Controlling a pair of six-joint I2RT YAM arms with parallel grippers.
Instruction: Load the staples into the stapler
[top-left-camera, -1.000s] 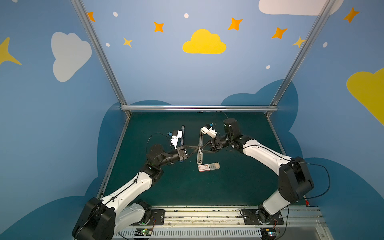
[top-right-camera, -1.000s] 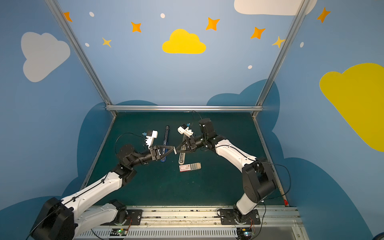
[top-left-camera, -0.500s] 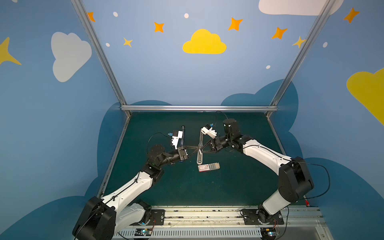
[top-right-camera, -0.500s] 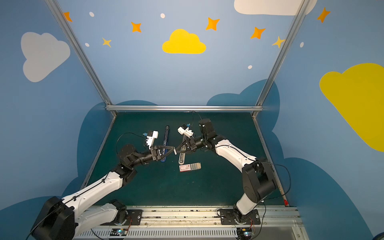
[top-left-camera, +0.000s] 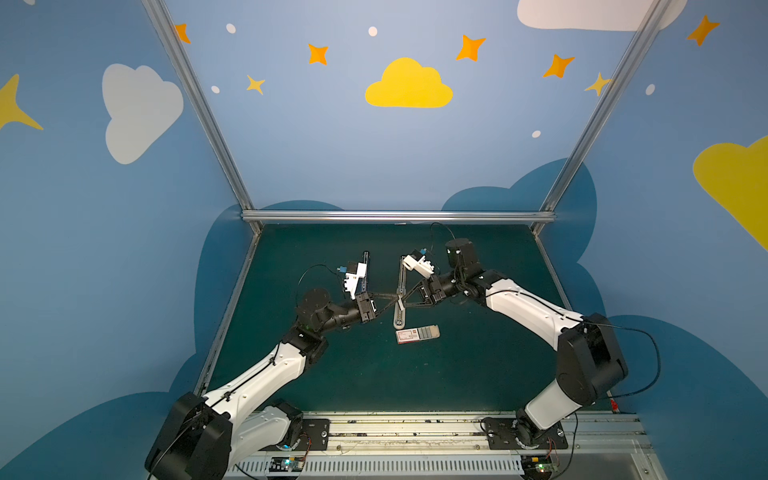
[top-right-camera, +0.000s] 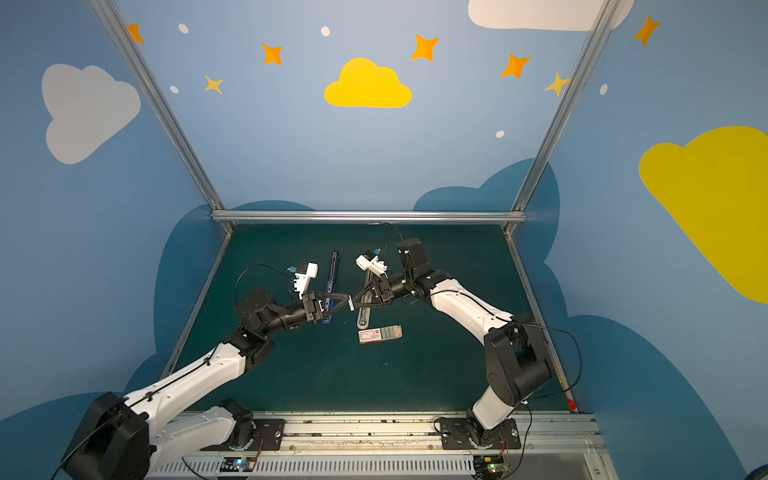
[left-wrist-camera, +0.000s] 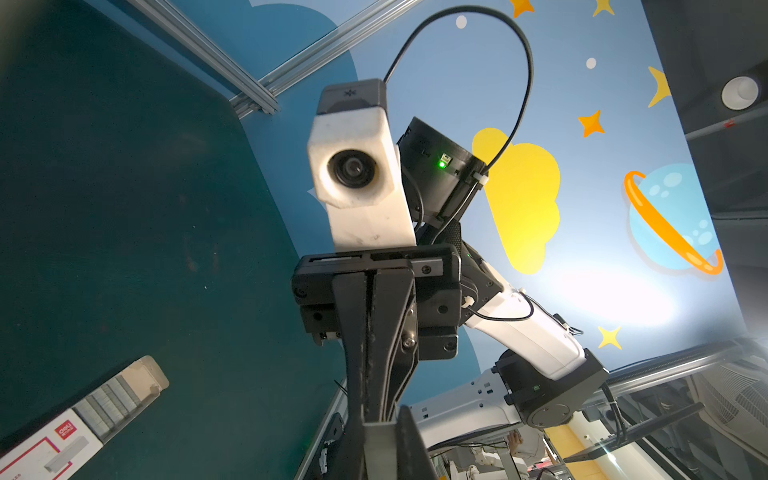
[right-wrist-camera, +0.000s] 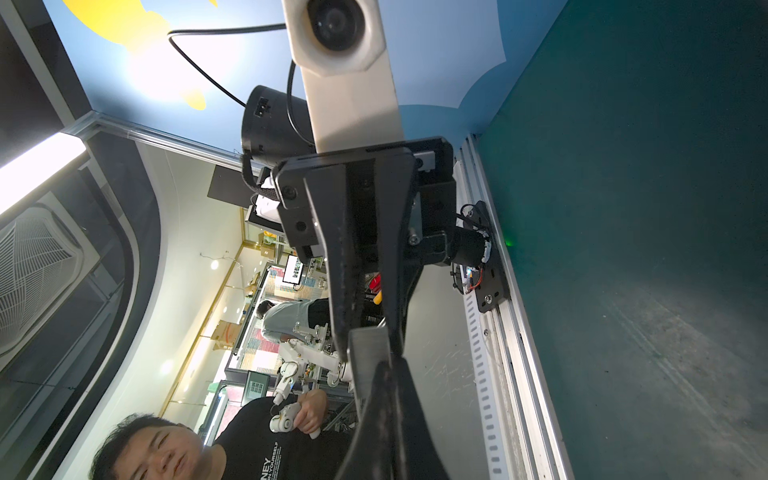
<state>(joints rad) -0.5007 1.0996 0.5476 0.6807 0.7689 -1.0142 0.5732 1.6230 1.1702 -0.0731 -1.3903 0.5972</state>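
Well, in both top views the left gripper (top-left-camera: 394, 306) and right gripper (top-left-camera: 406, 304) met tip to tip above the green mat (top-left-camera: 478, 353), a pale strip of staples (top-right-camera: 351, 303) between them; a grey stapler rail (top-right-camera: 365, 309) lay below, and the box (top-left-camera: 417, 334) sat near it, its tray slid out. From the left wrist I saw the right jaws pressed together, tips at the strip (left-wrist-camera: 380, 444); I could not tell whether they pinched it; more staples (left-wrist-camera: 110, 403) filled the tray. From the right wrist the left jaws stood barely apart, clamped across the strip (right-wrist-camera: 368, 349).
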